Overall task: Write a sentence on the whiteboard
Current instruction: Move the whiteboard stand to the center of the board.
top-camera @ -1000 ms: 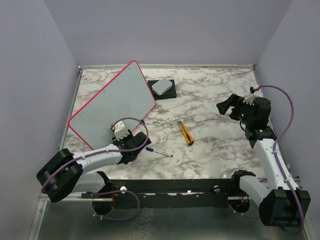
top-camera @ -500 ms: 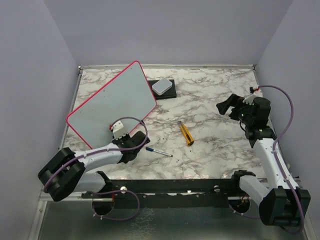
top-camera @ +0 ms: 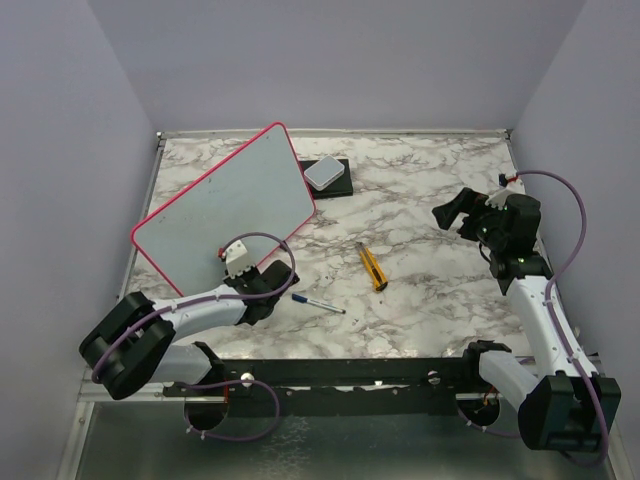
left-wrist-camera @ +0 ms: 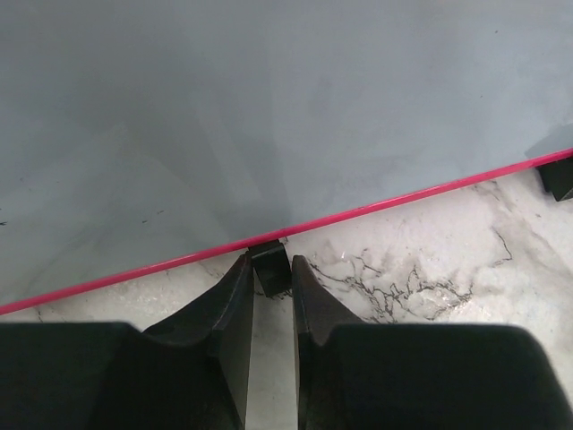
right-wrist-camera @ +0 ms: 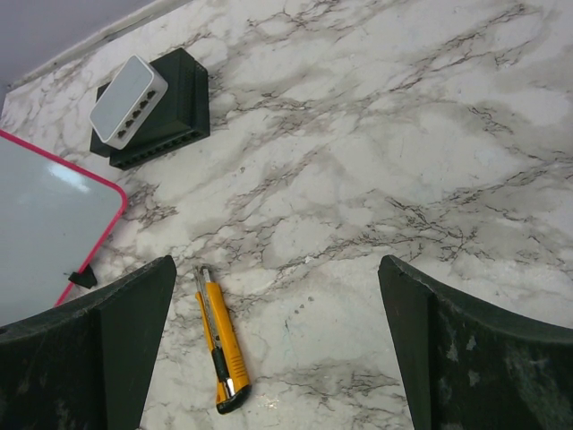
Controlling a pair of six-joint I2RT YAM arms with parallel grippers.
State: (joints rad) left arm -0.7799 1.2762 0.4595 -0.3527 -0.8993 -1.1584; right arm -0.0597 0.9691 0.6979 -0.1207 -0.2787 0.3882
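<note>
Left wrist, whiteboard [left-wrist-camera: 269, 107] cropped, black foot [left-wrist-camera: 268, 256] nipped in left tool [left-wrist-camera: 271, 264]

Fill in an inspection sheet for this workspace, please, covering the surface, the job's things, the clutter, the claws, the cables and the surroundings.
Surface: marble-patterned table, no spills seen.
Job's things: whiteboard, red-framed, no writing seen; pen lying on the table, not held.
Clutter: yellow utility knife; grey device with ports on a black box.
Claws: left claw closed narrowly on the black foot at the whiteboard's near edge; right claw wide open, empty, above the table.
Cables: purple cables looped along both arms, no snag seen.
Surroundings: plain lilac walls; nothing else seen.
</note>
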